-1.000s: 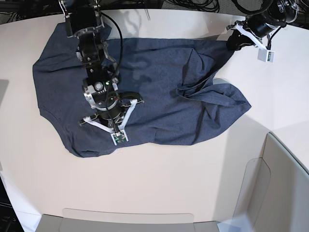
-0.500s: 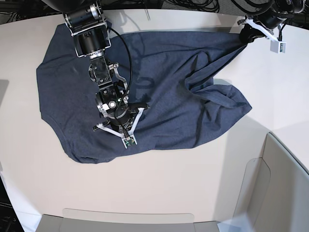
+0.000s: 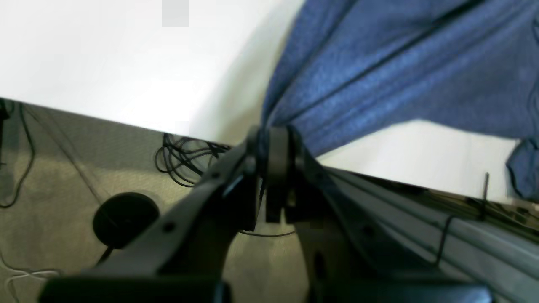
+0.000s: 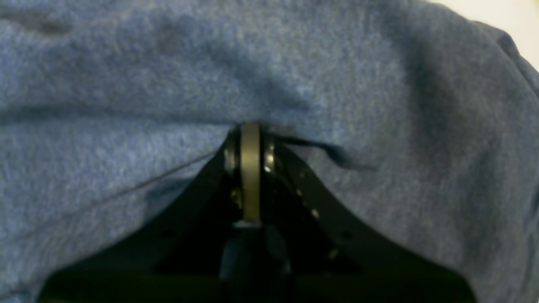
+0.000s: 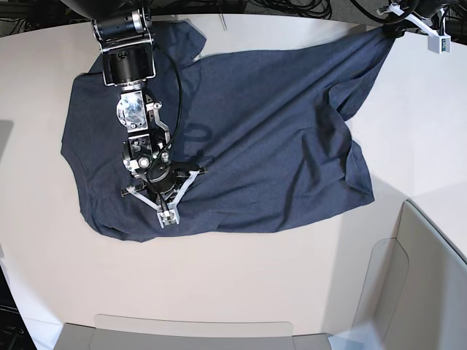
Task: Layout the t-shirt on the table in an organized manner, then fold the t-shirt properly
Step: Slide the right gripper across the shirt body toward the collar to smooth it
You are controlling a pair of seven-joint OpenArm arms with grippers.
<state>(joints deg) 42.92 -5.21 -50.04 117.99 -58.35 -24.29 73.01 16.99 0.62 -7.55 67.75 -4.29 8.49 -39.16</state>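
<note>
The dark navy-grey t-shirt (image 5: pixel 263 131) lies spread on the off-white table (image 5: pixel 241 277), plain side up. My left gripper (image 5: pixel 388 28) is at the table's far right edge. It is shut on a corner of the t-shirt (image 3: pixel 379 63), which stretches taut away from the left gripper (image 3: pixel 269 136). My right gripper (image 5: pixel 155 188) points down into the shirt's left half. In the right wrist view the right gripper (image 4: pixel 250 126) is shut on a small pinch of the t-shirt (image 4: pixel 126 63), and creases run out from its tips.
Grey translucent panels stand at the near right (image 5: pixel 430 277) and along the near edge (image 5: pixel 190 332). Beyond the table's far edge (image 3: pixel 105 54) lie black cables (image 3: pixel 181 160) and a round black foot (image 3: pixel 122 216) on the floor.
The left gripper has pulled its shirt corner up and right to the far edge, stretching out the crumpled right side. The right gripper has shifted slightly left with the cloth.
</note>
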